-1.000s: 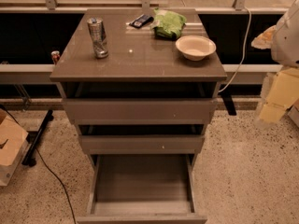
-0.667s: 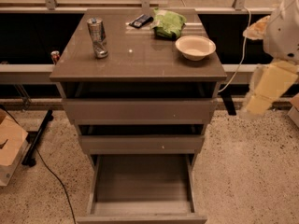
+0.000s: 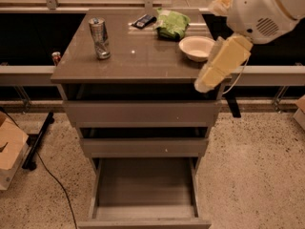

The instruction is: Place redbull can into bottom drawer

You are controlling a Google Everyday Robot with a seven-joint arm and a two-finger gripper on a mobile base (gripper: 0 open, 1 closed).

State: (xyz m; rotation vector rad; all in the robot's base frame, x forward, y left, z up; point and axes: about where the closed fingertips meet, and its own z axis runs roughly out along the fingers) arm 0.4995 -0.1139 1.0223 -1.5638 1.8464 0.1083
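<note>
The redbull can [image 3: 99,38] stands upright on the left part of the grey-brown cabinet top [image 3: 138,63], a slim silvery can with bluish patches. The bottom drawer [image 3: 143,209] is pulled out towards me and its bare grey inside holds nothing. The two shallower drawers above it stand slightly ajar. My arm comes in from the upper right as a white joint [image 3: 267,11] and a cream gripper finger. Its lower end, where my gripper [image 3: 202,84] is, hangs at the cabinet's right front corner, far right of the can and touching nothing.
On the cabinet top are a white bowl [image 3: 197,47], a green bag [image 3: 172,24] and a small dark object [image 3: 143,20]. A small red can [image 3: 56,57] sits on a ledge at the left. A cardboard box [image 3: 9,149] and a cable [image 3: 52,182] lie on the floor.
My arm has swung in from the right edge, leftwards and nearer the cabinet's right front corner. The can, the bowl and the drawers have not moved.
</note>
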